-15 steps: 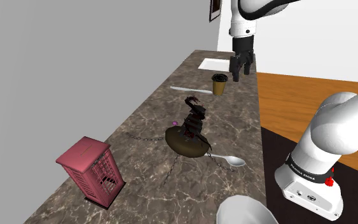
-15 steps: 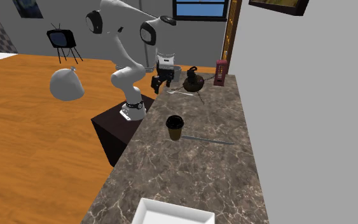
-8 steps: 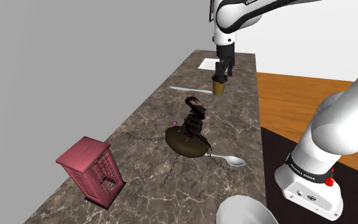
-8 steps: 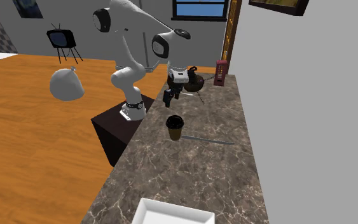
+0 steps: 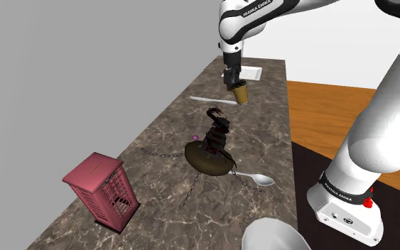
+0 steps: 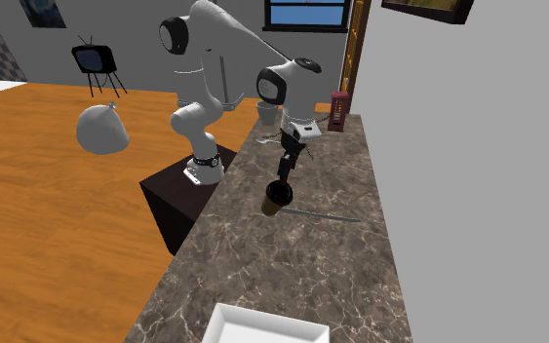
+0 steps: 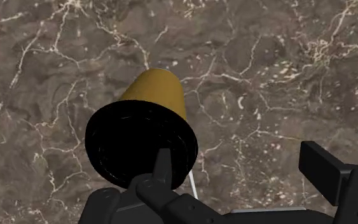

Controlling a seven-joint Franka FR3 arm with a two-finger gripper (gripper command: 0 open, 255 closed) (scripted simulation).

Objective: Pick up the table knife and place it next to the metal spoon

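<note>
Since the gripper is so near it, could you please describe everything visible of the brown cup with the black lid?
The mustard-brown tapered cup carries a round black lid and rests on the dark marbled counter, beside the slim pale table knife. It may lean slightly. The open black gripper hangs just above, one finger crossing the lid in the wrist view; contact cannot be told.

1. Shoulder view is looking along the counter (image 5: 262,135) from beside the arm's base (image 5: 344,206).
2. Second exterior view is facing back from the opposite end.
3. Wrist view is looking closely down onto the shared cup (image 7: 145,127).
</note>
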